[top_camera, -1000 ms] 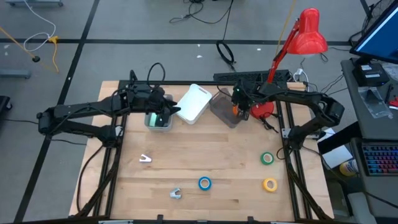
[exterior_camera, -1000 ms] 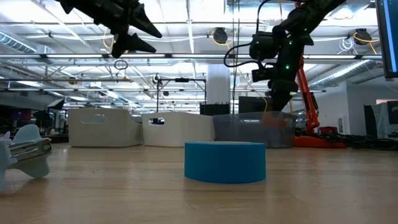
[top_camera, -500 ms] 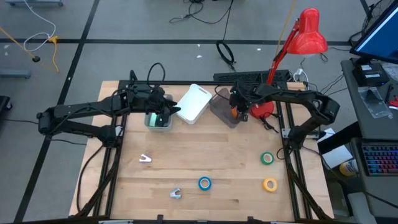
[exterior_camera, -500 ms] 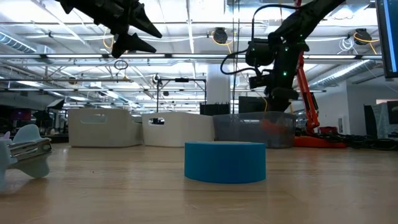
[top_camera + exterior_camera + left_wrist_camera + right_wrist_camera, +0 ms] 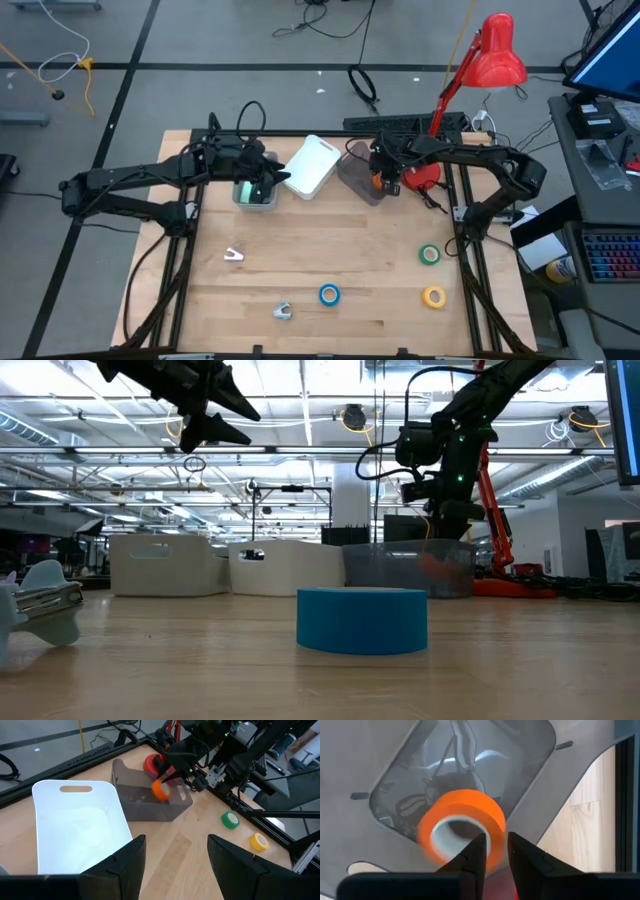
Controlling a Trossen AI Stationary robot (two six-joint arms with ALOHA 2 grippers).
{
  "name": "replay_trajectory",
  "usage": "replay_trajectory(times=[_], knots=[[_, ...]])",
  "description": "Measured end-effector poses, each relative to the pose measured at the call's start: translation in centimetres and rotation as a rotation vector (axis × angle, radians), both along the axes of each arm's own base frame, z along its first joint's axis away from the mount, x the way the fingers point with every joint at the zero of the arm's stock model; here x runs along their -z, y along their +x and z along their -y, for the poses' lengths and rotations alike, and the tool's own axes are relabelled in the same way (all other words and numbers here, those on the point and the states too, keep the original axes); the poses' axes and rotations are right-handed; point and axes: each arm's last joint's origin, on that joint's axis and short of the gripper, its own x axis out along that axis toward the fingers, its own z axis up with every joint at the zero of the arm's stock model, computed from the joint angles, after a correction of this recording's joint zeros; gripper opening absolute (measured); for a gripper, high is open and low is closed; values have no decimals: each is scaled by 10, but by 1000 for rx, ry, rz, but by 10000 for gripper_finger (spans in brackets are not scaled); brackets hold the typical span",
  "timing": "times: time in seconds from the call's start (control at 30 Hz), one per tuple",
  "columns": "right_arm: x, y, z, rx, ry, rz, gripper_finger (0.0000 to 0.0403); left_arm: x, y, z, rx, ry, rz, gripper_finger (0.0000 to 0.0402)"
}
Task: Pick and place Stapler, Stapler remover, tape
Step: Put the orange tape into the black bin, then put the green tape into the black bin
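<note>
I count four ring-shaped tape rolls: orange, blue, green, yellow; three bins: white, smoky grey, clear; two pale stapler removers.

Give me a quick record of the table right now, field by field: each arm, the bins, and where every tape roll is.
Right claw: above grey translucent bin, orange tape roll at fingertips
Left claw: open, empty, over small clear bin
White plastic bin: between the other two bins
Blue tape roll: front centre of wooden table
Green tape roll: right side
Yellow tape roll: front right
</note>
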Motion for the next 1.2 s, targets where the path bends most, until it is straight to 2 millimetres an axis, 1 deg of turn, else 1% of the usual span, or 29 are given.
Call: replay_trajectory(times=[0.17, 0.23, 0.33, 0.43, 0.5, 0.6, 0.7, 0.8, 0.87, 1.0, 1.1, 1.2], knots=[[-1, 0, 0, -6, -7, 0, 98, 0, 0, 0, 1, -1, 0, 214], [-4, -1, 0, -15, -28, -2, 103, 0, 0, 0, 1, -1, 0, 214], [-14, -4, -3, -14, -85, 15, 106, 0, 0, 0, 1, -2, 1, 214], [-32, -9, -11, -22, -118, 71, 102, 0, 0, 0, 1, -1, 0, 214], [-46, -15, -19, -10, -124, 115, 97, 0, 0, 0, 0, 0, 0, 214], [-65, -30, -38, 7, -92, 154, 90, 0, 0, 0, -3, -3, 1, 214], [-79, -50, -61, -24, 32, 181, 85, 0, 0, 0, -3, -4, 1, 214], [-88, -70, -82, -90, 165, 170, 84, 0, 0, 0, -6, -11, 3, 214], [-90, -83, -95, -128, 232, 152, 87, 0, 0, 0, -13, -27, 6, 214], [-85, -103, -116, -156, 326, 116, 96, 0, 0, 0, -15, -34, 8, 214], [-75, -112, -128, -182, 366, 95, 107, 0, 1, 2, -6, -33, 8, 214], [-64, -116, -139, -219, 407, 66, 122, 0, 2, 6, 13, -31, 6, 214]])
